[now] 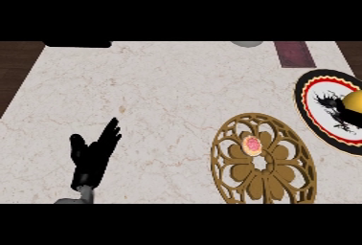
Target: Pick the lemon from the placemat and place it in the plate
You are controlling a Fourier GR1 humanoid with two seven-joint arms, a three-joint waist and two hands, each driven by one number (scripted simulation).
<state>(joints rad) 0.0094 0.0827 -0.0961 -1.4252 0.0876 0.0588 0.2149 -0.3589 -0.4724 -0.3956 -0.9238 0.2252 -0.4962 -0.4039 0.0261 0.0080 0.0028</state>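
A yellow lemon (356, 101) shows at the right edge of the head view, over the white plate (320, 125) with its red and black rim. Black parts of the plate's printed design lie against the lemon's left and lower side. The round golden openwork placemat (263, 165) lies left of the plate. On the placemat sits a small pink and yellow round thing (252, 145). My left hand (92, 155) rests open at the lower left, fingers up, far from both.
A dark red rectangular thing (294, 53) lies at the back right. A grey round thing (246, 43) and a black thing (78, 44) sit at the far edge. Dark wood (14, 72) borders the marble counter on the left.
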